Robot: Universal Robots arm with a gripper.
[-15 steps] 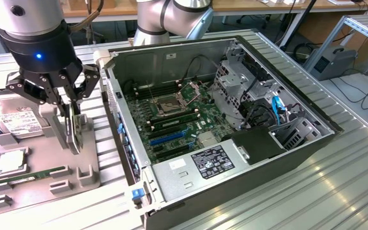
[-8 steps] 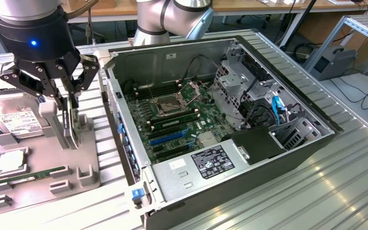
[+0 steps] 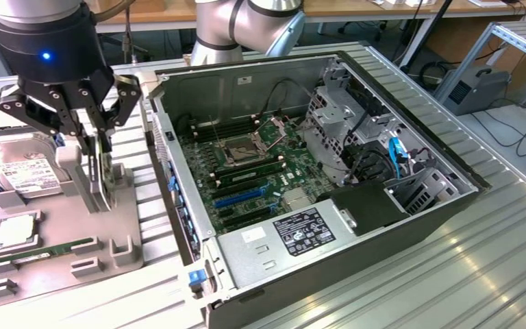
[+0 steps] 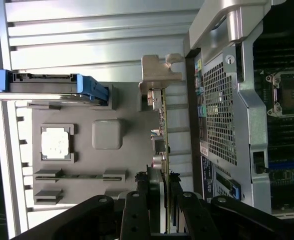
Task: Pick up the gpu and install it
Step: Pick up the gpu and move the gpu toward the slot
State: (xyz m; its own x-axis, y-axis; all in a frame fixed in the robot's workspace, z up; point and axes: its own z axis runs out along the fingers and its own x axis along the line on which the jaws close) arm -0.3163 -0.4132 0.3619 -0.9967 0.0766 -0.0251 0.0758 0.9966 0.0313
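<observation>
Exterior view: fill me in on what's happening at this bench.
A robot arm's end effector holds the top edge of the gpu. The card hangs upright above the grey parts holder, next to the open computer case. It has been lifted out but not yet installed. A hard drive sits in that holder.

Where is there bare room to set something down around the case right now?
The ribbed table on the exterior view's right of the computer case is bare. Crowded: the grey fixture holds the hard drive and memory stick, with the gripper holding the gpu above it. The gap between fixture and case is narrow.
</observation>
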